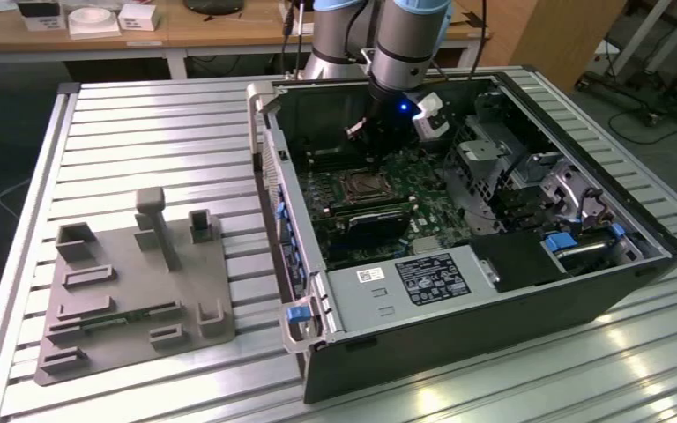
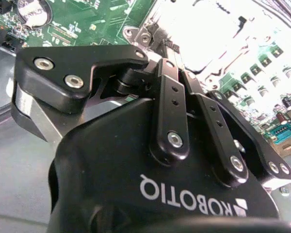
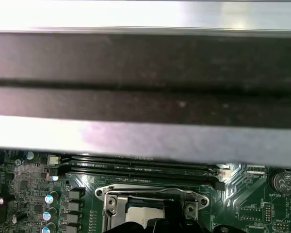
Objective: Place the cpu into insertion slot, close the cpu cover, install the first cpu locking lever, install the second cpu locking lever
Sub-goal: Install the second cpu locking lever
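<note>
An open computer case lies on the table with its green circuit board facing up. The insertion slot is a dark square with a silvery rim at mid-board. In the first wrist view the insertion slot has a silvery frame lying flat around it and a pale patch inside; I cannot tell whether that patch is the cpu. My gripper hangs inside the case, above the board, just beyond the slot. In the second wrist view the gripper is drawn together, with the slot glaring white beyond the tips. Dark fingertips overlap the slot's edge.
Long black memory slots run beside the socket, and the dark case wall stands close behind them. A grey labelled box and a drive cage crowd the case. A grey fixture sits on the slatted table.
</note>
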### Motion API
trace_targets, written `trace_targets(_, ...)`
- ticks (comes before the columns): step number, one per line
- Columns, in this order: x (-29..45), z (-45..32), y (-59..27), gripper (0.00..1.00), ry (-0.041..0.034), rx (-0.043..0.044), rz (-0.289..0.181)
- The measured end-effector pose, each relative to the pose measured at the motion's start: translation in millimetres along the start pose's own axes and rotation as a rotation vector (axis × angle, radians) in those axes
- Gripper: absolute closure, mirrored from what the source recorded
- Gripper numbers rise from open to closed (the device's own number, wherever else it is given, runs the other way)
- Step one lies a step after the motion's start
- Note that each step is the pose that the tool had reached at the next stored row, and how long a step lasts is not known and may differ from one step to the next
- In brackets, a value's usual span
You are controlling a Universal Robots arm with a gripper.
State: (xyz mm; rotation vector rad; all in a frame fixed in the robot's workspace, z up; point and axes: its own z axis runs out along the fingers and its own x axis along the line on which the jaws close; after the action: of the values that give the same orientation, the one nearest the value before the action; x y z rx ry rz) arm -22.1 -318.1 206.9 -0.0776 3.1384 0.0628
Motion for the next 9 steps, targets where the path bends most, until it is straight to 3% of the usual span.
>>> trace_targets(9, -1.7, -0.1, -1.0, 0.89, 0.0, 0.0002, 0.0)
